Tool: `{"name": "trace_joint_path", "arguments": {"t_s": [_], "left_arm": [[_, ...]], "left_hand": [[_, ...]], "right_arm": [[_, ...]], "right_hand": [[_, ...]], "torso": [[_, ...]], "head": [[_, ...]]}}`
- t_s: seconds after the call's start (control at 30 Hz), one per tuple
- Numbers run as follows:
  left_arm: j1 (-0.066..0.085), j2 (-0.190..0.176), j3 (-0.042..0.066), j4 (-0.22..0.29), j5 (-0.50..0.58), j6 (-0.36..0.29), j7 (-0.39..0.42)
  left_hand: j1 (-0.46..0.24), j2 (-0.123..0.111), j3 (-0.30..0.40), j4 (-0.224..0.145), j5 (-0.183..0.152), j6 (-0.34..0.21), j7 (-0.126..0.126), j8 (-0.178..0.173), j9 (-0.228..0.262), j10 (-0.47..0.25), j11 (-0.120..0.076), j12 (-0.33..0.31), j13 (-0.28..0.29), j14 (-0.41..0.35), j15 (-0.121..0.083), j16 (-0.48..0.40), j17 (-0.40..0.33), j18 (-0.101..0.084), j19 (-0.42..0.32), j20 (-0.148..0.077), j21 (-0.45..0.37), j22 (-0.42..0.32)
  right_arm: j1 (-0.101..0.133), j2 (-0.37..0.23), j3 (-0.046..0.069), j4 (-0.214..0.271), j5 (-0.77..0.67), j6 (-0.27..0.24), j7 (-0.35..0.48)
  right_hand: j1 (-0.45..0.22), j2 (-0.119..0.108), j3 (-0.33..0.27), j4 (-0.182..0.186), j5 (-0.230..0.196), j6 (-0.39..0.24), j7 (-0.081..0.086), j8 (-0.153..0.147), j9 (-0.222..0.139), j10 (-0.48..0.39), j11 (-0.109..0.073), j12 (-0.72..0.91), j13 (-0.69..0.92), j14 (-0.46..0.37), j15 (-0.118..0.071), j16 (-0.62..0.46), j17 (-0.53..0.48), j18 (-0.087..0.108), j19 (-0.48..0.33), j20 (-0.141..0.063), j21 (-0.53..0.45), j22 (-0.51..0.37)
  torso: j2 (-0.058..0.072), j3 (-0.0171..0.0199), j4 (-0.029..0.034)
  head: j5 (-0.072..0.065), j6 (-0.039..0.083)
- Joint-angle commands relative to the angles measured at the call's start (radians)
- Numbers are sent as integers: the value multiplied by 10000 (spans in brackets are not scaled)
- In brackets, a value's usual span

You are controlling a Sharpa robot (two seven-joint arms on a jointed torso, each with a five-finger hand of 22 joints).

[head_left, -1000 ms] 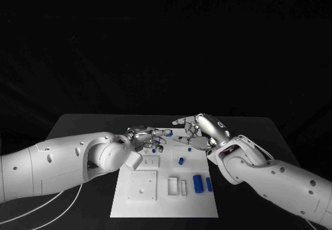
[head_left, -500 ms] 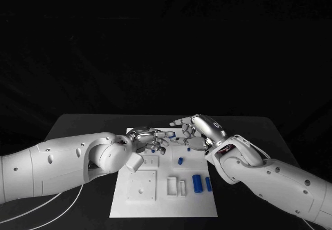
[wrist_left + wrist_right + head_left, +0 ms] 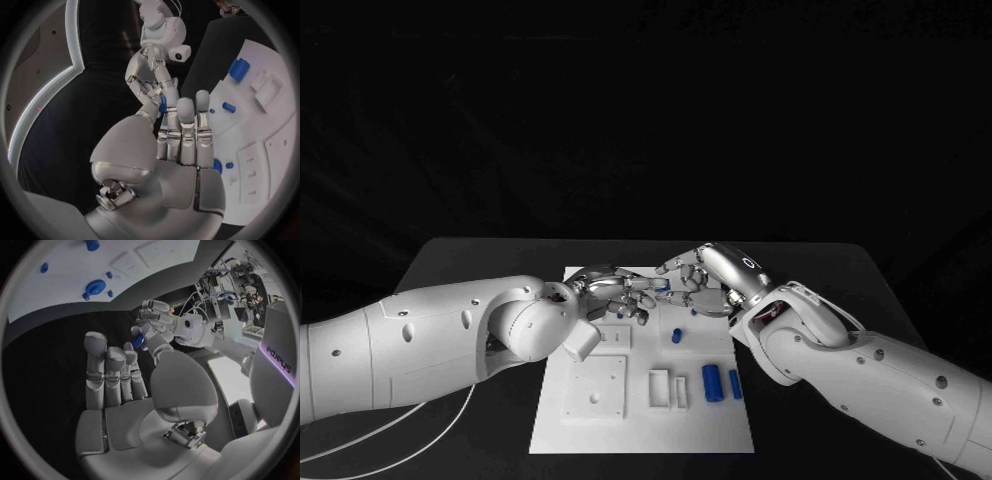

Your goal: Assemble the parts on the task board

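Observation:
A small blue part [image 3: 664, 288] hangs above the far end of the white task board [image 3: 646, 430], between my two hands. My left hand [image 3: 620, 291] pinches it between thumb and fingertip; it shows as the blue part [image 3: 162, 104] in the left wrist view. My right hand [image 3: 711, 277] meets it from the other side, thumb and fingertip still apart around the same blue part [image 3: 140, 341]. Both hands' other fingers stay loosely extended. How firmly my left hand grips is hidden by the fingers.
On the board lie two blue cylinders [image 3: 711, 382] [image 3: 734, 384], a small blue peg [image 3: 678, 335], a white square block [image 3: 600, 391] and narrow white holders [image 3: 661, 388]. A round blue piece [image 3: 95, 288] sits on the board. A white cable [image 3: 416, 432] runs at the table's left.
My left hand has moved right and my right hand slightly left, so their fingertips now are close around the blue part. Things on the board have not moved.

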Motion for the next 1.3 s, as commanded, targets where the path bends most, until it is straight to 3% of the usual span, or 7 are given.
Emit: {"name": "trace_joint_path", "arguments": {"t_s": [0.03, 0.23, 0.7, 0.97, 1.3], "left_arm": [[9, 27, 5, 1, -98, 296, 15], [9, 36, 5, -28, -127, 310, 9], [9, 37, 5, -107, -260, 306, -55], [9, 40, 5, -110, -374, 312, -116], [9, 38, 5, -122, -486, 159, -165]], "left_hand": [[-1, 137, 304, -367, 25, 437, -402, 34, 15, 426, -82, 9, -2, -50, 11, -62, -16, -89, -35, -6, -31, -9], [1, 147, 303, -386, 13, 431, -401, 32, 19, 424, -81, 3, -3, -58, 13, -63, -18, -87, -38, -4, -30, -11], [4, 157, 301, -396, -4, 431, -401, 34, 23, 424, -81, 0, -2, -62, 14, -62, -18, -86, -44, -2, -30, -13], [9, 161, 288, -403, -19, 431, -401, 33, 28, 423, -78, -1, 0, -73, 16, -52, -14, -86, -50, -1, -26, -12], [-23, 128, 219, -364, -49, 343, -388, 31, 2, 401, -65, -59, -20, -88, 30, -49, -19, -89, -57, 11, -25, -16]], "right_arm": [[-7, 18, 4, -8, -138, 319, -27], [-8, 25, 4, 11, -66, 211, 74], [-11, -27, 4, 105, 59, -157, 148], [-12, -37, 4, 147, 36, -150, 179], [-21, -68, 4, 180, -80, -67, 195]], "right_hand": [[28, 188, 28, 62, -78, 337, -120, 5, 20, 183, -56, 118, 120, 118, -66, 91, 58, -99, 370, -97, 229, 614], [8, 399, 231, 45, -350, 787, -274, -14, 17, 490, -173, 281, 387, 268, -166, 243, 214, -235, 430, -214, 703, 685], [-92, 376, 525, 44, -398, 963, -339, -10, 10, 736, -235, 211, 703, 416, -232, 291, 430, -327, 424, -301, 1328, 753], [-25, 559, 1019, -69, -645, 1261, -426, -16, -36, 926, -307, 225, 839, 502, -286, 329, 530, -395, 450, -351, 1595, 789], [-47, 795, 960, -226, -672, 1502, -542, -5, -29, 1283, -407, 249, 1242, 646, -387, 297, 689, -580, 496, -485, 2068, 857]], "torso": [[3, -1, -4], [0, 4, 4], [2, 3, 4], [0, -2, 1], [-4, -9, 1]], "head": [[9, -12], [-4, -36], [-22, -57], [-35, -74], [-46, -92]]}}
